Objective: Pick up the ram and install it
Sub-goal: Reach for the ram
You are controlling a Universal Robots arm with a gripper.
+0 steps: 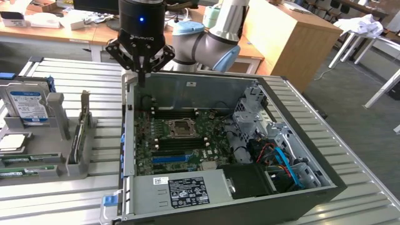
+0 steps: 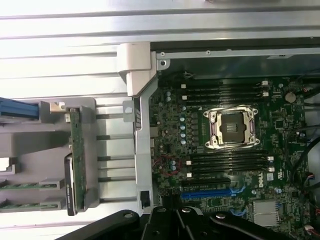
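Fingers drawn together on nothing visible, the pincer [image 1: 142, 80] hangs over the open computer case [image 1: 187, 89] — the ram [image 1: 25, 161] lies in its grey tray [image 1: 69, 168], well apart.

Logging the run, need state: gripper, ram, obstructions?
Gripper shut, empty, above the case edge. Ram on edge in grey holder outside the case, untouched. Black memory slots bare, nothing across them.

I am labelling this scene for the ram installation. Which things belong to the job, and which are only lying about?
Job: gripper, ram in the holder, memory slots, motherboard.
Lying about: hard drive, power supply, blue cables.
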